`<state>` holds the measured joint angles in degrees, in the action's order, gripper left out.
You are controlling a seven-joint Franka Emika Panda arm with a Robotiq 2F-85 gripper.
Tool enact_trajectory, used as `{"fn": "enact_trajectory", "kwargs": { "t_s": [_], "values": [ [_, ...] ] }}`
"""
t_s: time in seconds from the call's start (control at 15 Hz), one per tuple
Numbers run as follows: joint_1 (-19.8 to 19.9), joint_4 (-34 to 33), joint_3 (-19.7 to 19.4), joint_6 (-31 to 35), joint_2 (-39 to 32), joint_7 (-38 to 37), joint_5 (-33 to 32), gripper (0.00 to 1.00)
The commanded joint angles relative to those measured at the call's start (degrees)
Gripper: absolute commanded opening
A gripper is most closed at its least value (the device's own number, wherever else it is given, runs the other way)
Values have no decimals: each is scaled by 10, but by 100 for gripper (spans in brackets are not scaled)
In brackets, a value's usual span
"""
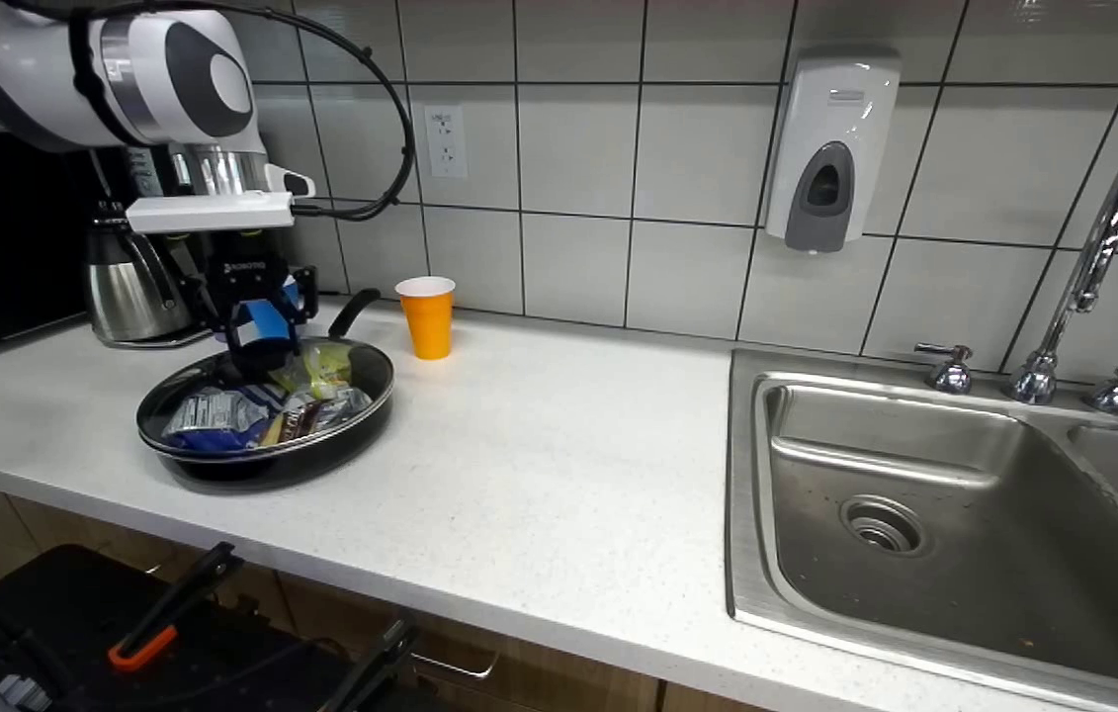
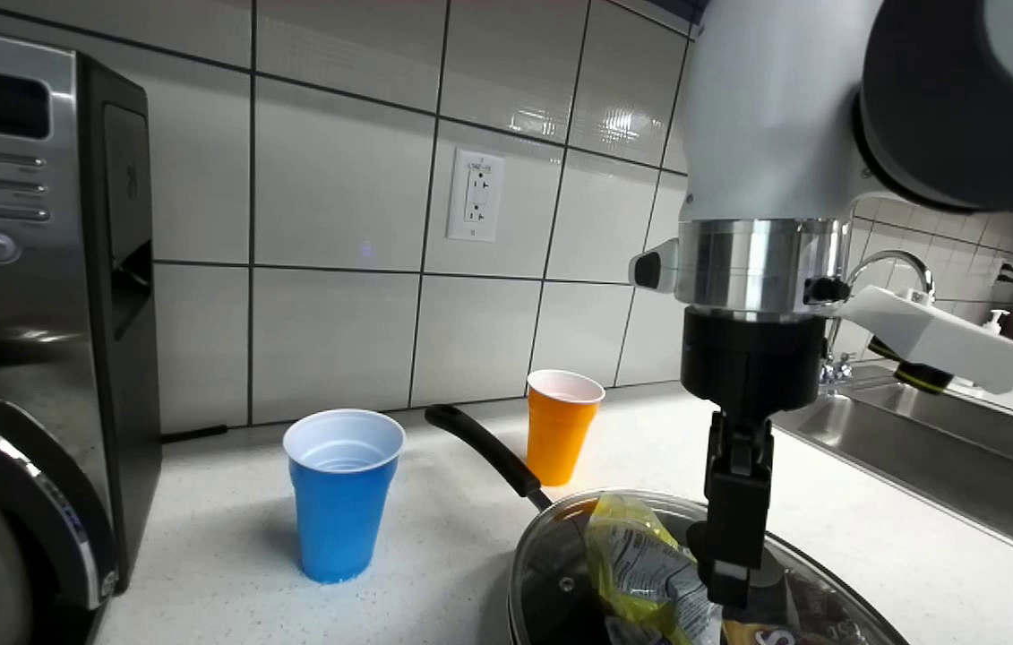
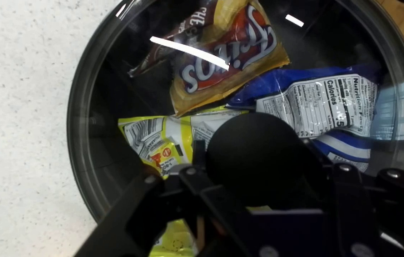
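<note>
My gripper [image 1: 264, 344] points straight down over the black pan [image 1: 282, 473], its fingers on either side of the round black knob [image 3: 255, 153] of the glass lid [image 3: 80, 142]. The fingers appear closed against the knob; their inner pads are dark and hard to make out. The lid lies over the pan; whether it is lifted slightly I cannot tell. Through the glass show a Fritos bag [image 3: 234, 50], a blue bag [image 3: 330, 100], a yellow bag [image 3: 159, 142] and a dark red bag [image 3: 196, 25]. The pan's handle [image 2: 488, 452] points toward the tiled wall.
An orange cup [image 1: 428, 321] stands right of the handle, near the wall. Left of it is a blue cup [image 2: 343, 511], partly behind the gripper in an exterior view. A steel carafe [image 1: 133, 287] and a steel sink [image 1: 751, 593] flank the pan. The counter's front edge [image 1: 321, 574] runs nearby.
</note>
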<state>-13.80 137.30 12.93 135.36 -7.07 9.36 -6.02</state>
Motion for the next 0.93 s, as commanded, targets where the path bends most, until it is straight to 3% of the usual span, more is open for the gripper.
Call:
{"fn": "enact_trajectory", "kwargs": {
  "t_s": [0.0, 0.2, 0.53, 0.87],
  "values": [
    [1, -1, 0, -5, 14, -18, -7, 89],
    [5, -2, -1, -1, 26, -15, -2, 100],
    [8, 1, -8, -9, 64, -27, -1, 100],
    [17, 12, -20, -16, 97, -19, 40, 100]
  ]
}}
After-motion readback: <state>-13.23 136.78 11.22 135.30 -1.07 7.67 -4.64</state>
